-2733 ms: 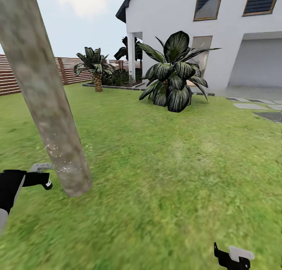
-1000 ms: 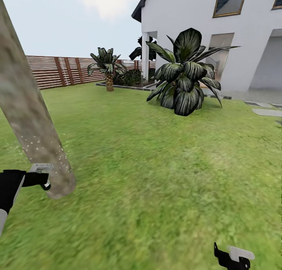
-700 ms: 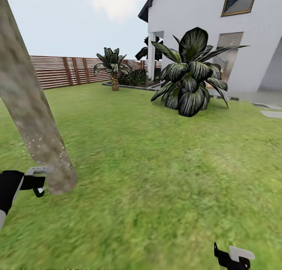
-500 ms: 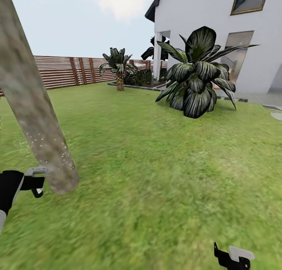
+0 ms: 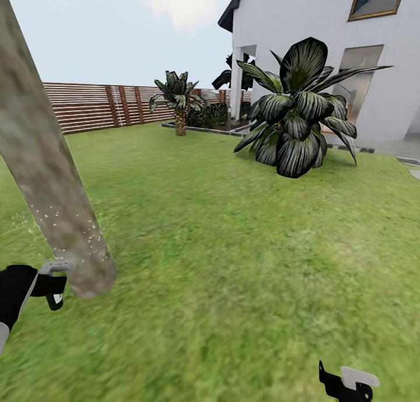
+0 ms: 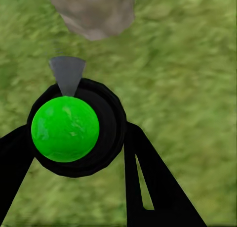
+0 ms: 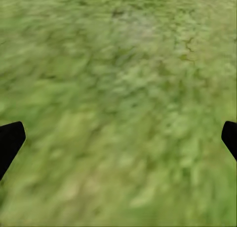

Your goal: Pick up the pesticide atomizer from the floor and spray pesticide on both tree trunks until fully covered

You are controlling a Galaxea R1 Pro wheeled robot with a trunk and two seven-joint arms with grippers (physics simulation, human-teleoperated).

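Our left tool (image 6: 74, 138) grips the spray bottle (image 6: 66, 128) beside the trunk (image 5: 52, 198); right tool (image 7: 118, 138) wide open; spray may miss the trunk's far side

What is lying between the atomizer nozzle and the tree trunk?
Only bare grass: the left wrist view shows the nozzle aimed at the tree trunk.

Thick mottled grey-brown tree trunk (image 5: 46, 174) blocks near left. Green grass lawn (image 5: 245, 244) open centre and right. Big dark-leaved bush (image 5: 297, 116) blocks far right.
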